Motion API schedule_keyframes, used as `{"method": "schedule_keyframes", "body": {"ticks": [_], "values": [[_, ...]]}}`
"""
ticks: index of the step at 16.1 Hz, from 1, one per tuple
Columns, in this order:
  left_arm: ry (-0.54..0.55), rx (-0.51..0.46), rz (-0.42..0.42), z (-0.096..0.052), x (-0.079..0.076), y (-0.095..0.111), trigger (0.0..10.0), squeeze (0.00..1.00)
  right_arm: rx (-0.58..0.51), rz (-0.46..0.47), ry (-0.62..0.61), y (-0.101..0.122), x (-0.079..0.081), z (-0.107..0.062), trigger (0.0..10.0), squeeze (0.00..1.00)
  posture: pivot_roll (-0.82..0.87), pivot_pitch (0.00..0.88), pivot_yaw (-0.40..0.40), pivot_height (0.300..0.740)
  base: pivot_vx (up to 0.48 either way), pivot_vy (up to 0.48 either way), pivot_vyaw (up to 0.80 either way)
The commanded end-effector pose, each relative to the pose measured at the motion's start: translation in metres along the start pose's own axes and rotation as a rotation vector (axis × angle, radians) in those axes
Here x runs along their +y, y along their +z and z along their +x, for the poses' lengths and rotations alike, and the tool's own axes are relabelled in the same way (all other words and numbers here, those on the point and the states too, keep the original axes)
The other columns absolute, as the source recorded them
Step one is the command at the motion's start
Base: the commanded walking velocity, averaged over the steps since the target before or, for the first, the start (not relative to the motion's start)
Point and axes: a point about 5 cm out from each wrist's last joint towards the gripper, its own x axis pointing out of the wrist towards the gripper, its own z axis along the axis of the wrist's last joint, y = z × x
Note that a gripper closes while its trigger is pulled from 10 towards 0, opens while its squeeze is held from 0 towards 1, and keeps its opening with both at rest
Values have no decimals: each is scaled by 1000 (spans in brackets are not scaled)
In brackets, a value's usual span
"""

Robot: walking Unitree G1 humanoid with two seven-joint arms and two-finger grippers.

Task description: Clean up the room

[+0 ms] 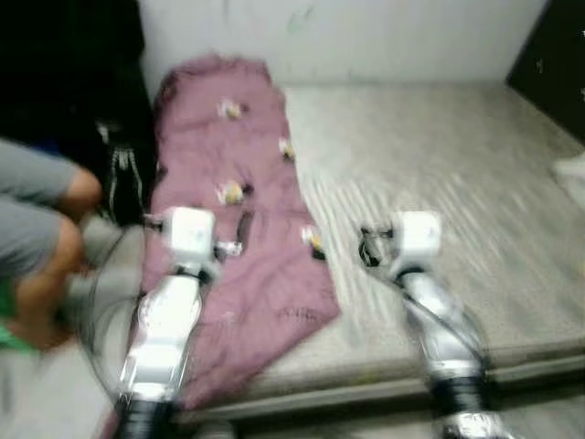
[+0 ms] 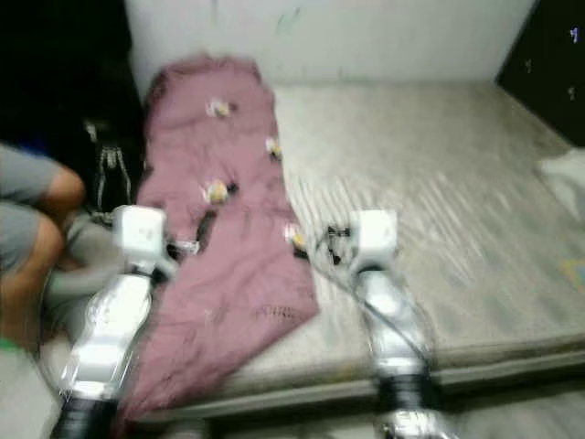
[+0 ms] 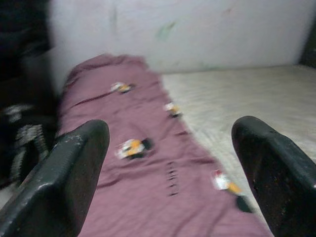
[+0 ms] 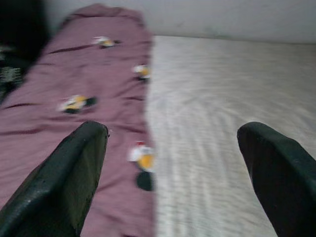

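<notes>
A maroon blanket (image 1: pixel 228 183) printed with small white-and-yellow figures lies along the left side of a bare grey mattress (image 1: pixel 439 165). Part of it hangs over the mattress's front left corner. My left gripper (image 3: pixel 170 168) is held out over the blanket, open, with nothing between its fingers (image 3: pixel 74 168). Beside it, my right gripper (image 4: pixel 173 168) hovers above the blanket's right edge, where cloth meets mattress. It is open and empty too. The eye views are blurred.
A person (image 1: pixel 37 238) sits at the left of the mattress, close to my left arm. A black strapped bag (image 1: pixel 119 174) sits behind them. Dark furniture (image 1: pixel 553 55) stands at the back right, and a white item (image 1: pixel 571 174) lies at the mattress's right edge.
</notes>
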Motion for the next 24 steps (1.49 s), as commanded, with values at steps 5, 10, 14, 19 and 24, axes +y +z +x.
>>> {"method": "schedule_keyframes", "body": {"ticks": [5,10,14,19,24], "values": [[27,-7,6,2,-2,2,10000,0,26,-6,-16,-4,-8,-1,10000,0,-77,0,-28,740,0,0,0],[32,16,-13,3,-2,0,10000,0,30,-9,-15,-5,-8,-2,10000,0,-77,0,-28,740,0,188,0],[27,16,-8,2,-2,-1,10000,0,33,-11,-11,-5,-7,-2,10000,0,-75,0,-29,740,0,480,0],[32,-20,24,1,-1,3,10000,0,10,-31,-10,-2,-6,-1,10000,0,-70,0,-27,740,0,288,0],[42,-11,-10,-2,8,3,10000,0,-12,-21,-18,1,-6,-1,10000,0,-59,0,-26,740,0,0,0]]}}
